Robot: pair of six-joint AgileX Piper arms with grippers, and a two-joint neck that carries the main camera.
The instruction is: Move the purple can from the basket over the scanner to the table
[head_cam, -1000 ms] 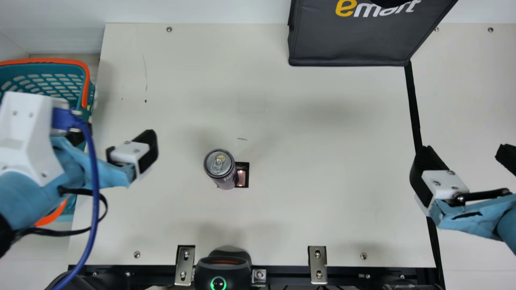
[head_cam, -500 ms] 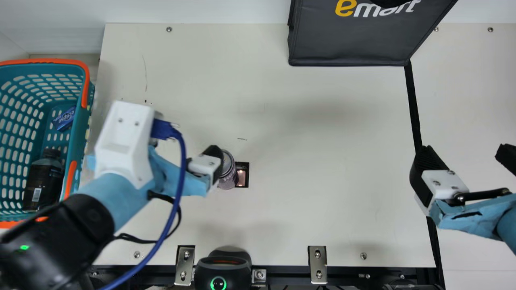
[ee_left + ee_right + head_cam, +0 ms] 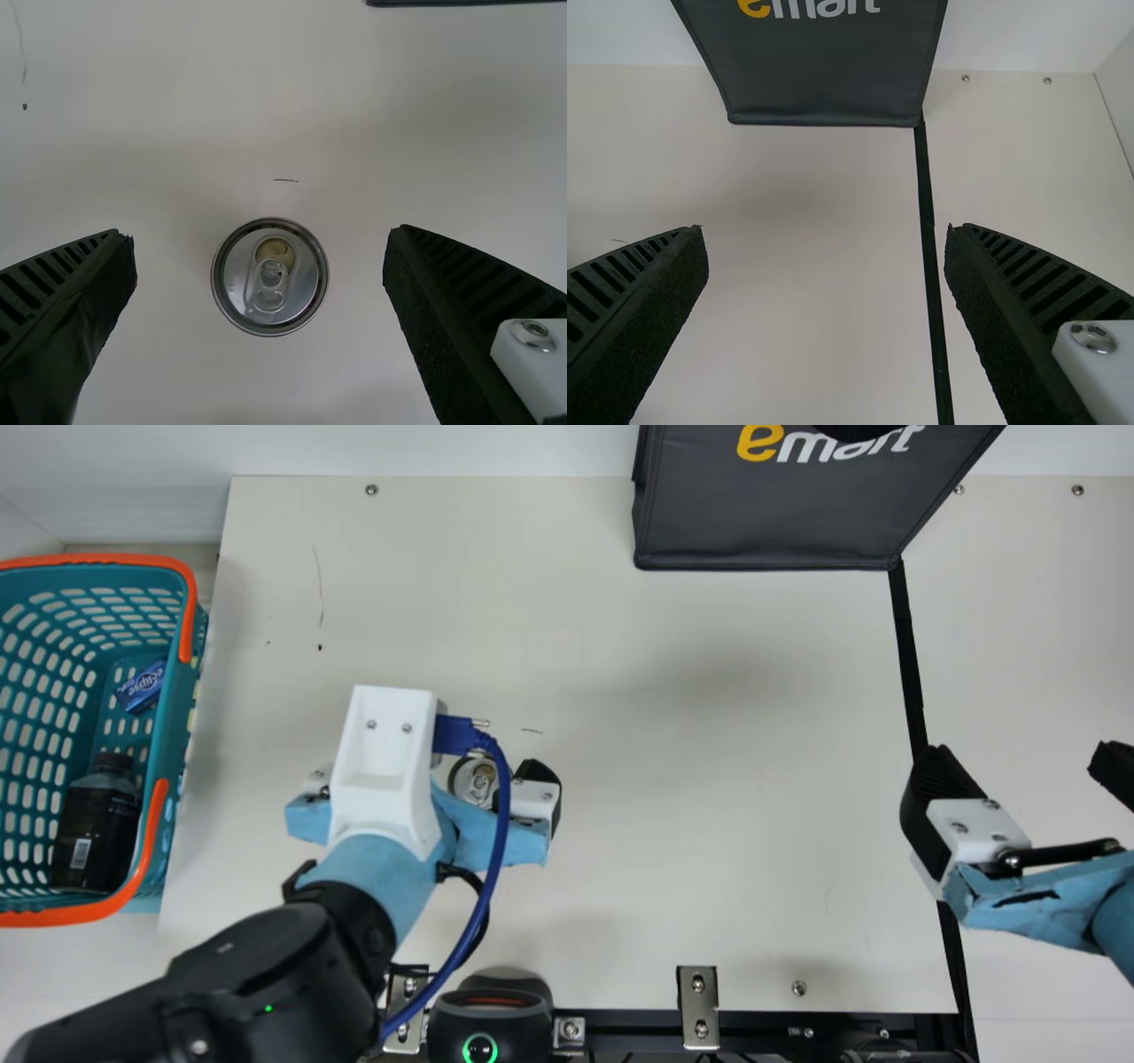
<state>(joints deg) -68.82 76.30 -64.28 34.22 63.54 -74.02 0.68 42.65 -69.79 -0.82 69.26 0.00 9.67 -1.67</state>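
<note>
Main view: the left claw (image 3: 430, 775) is hovering above the purple can (image 3: 472, 781), which is standing upright on the counter (image 3: 709, 850); the right claw (image 3: 1023, 757) is hanging well apart.
Left wrist view: the can's long axis is running vertically, lid (image 3: 237, 274) up, between wide-set fingers (image 3: 71, 310), touching neither.
Right wrist view: the fingers (image 3: 638, 310) are standing wide.

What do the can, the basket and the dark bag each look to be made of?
Can: metal, likely aluminium, smooth and silvery on top, with a shiny rim and pull tab.
Basket: apparently moulded plastic, teal with an orange rim, its walls pierced by regular slots.
Bag: probably coated fabric, dull dark grey with bound edges; the exact material is unclear.
</note>
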